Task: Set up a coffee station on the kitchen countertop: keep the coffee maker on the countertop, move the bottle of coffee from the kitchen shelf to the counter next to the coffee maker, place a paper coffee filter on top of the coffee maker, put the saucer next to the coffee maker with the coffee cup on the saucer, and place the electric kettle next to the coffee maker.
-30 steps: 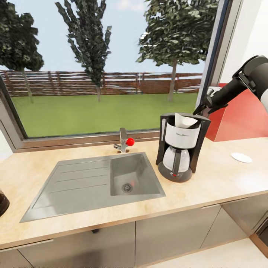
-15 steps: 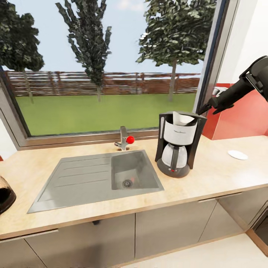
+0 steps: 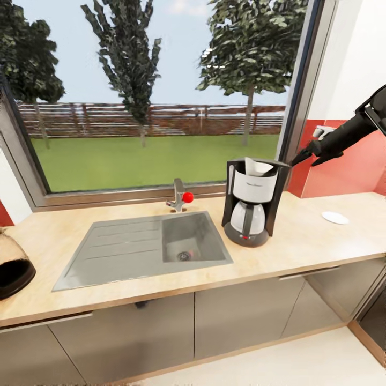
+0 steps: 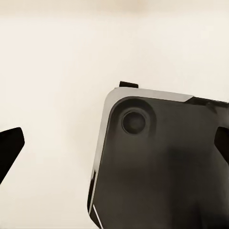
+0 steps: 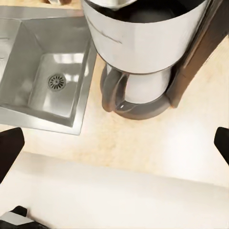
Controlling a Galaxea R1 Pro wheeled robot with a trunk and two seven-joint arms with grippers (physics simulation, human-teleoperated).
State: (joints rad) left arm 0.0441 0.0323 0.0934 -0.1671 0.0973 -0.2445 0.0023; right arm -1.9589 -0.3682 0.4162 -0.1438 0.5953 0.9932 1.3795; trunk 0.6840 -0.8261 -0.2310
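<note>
Saw counter (image 3: 300,252) front edge nearest, kettle (image 3: 13,262) at its far left end. Sink (image 3: 145,249) mid-counter. Coffee maker (image 3: 252,201) right of sink, paper filter (image 3: 256,167) seated in its top. Saucer (image 3: 335,217) further right, well apart. My right hand (image 3: 298,157) hovered just beside maker's top, released, grasping nothing. Left hand (image 4: 114,145): fingertips spread apart, empty.

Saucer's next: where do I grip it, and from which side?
Take the saucer by its rim, coming down from above with the right gripper. It lies flat on the kitchen countertop, so only the thin edge offers purchase. It sits apart from the coffee maker, with bare counter around it.
</note>
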